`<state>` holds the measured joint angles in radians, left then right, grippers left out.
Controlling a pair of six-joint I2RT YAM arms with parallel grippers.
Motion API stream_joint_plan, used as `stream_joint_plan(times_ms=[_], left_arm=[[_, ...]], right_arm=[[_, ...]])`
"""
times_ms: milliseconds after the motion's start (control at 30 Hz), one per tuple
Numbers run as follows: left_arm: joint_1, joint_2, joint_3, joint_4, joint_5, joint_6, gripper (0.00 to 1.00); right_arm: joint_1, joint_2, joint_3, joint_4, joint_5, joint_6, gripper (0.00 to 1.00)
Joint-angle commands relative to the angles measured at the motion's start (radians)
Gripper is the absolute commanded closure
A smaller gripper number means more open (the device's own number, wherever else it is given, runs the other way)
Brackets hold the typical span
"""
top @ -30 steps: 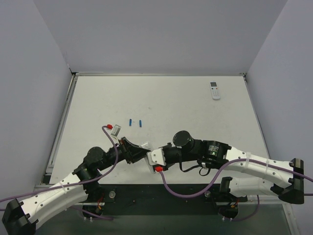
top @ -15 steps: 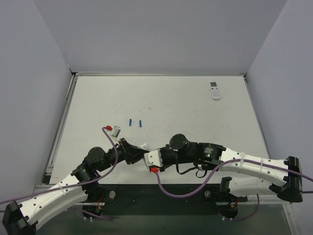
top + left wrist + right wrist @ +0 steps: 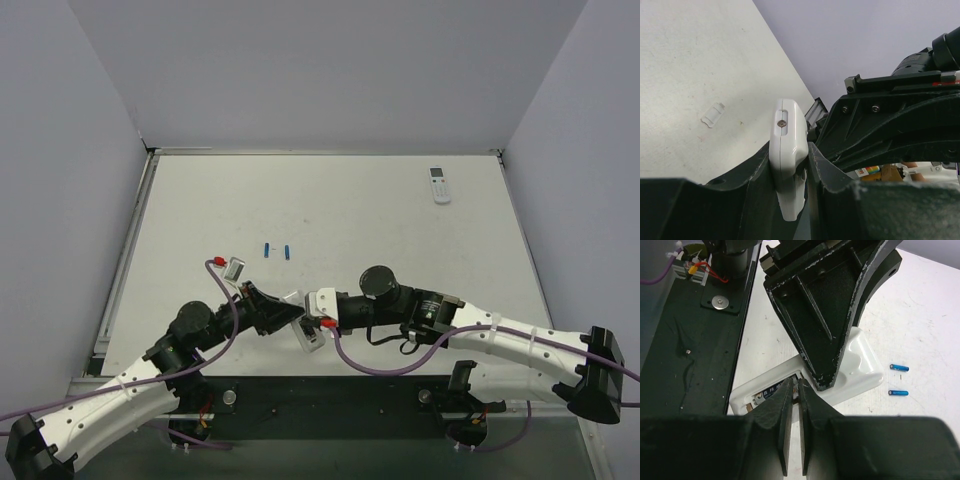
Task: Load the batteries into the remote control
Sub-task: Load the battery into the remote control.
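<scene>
While your left gripper clamps the remote control by the tabletop's near edge and your right gripper is pinched shut at its open compartment, the batteries lie parallel beyond both, toward the middle.

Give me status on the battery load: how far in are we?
Done: the remote control is clamped in the left gripper, and its battery bay is open. A small white piece on the table may be the cover. In hand: the shut right gripper has its tips at the bay, apparently empty. Left: both batteries lie on the table, neither picked nor loaded.
</scene>
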<state>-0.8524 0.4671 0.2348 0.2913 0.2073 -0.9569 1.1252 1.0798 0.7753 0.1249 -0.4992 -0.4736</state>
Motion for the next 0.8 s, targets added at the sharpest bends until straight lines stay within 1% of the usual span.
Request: stream_joint_plan(times_ms=[0, 67, 100, 167, 233, 333, 567, 667, 767], left_arm=[[0.000, -0.065, 0.100, 0.387, 0.023, -0.062, 1.00], [0.000, -0.070, 0.100, 0.391, 0.024, -0.062, 1.00], [0.001, -0.068, 0.100, 0.391, 0.026, -0.062, 1.00], [0.001, -0.073, 0.101, 0.391, 0.027, -0.063, 1.00], [0.001, -0.076, 0.101, 0.393, 0.027, -0.065, 1.00], [0.001, -0.082, 0.104, 0.390, 0.024, -0.063, 1.00], [0.001, -0.087, 0.107, 0.402, 0.029, -0.059, 1.00], [0.001, -0.091, 0.104, 0.394, 0.023, -0.052, 1.00], [0.000, -0.087, 0.092, 0.402, 0.020, -0.054, 1.00]], right_arm=[[-0.008, 0.074, -0.087, -0.150, 0.043, 0.056, 0.92], [-0.007, 0.071, -0.111, -0.133, 0.076, 0.050, 0.90], [-0.002, 0.068, -0.120, -0.096, 0.091, 0.047, 0.89], [0.001, 0.057, -0.154, -0.067, 0.154, 0.035, 0.88], [0.019, 0.052, -0.172, -0.036, 0.242, 0.020, 0.88], [0.030, 0.066, -0.182, -0.027, 0.315, 0.012, 0.88], [0.048, 0.075, -0.226, 0.030, 0.392, 0.009, 0.86], [0.048, 0.065, -0.232, 0.048, 0.393, 0.013, 0.84], [0.048, 0.054, -0.228, 0.053, 0.364, 0.029, 0.79]])
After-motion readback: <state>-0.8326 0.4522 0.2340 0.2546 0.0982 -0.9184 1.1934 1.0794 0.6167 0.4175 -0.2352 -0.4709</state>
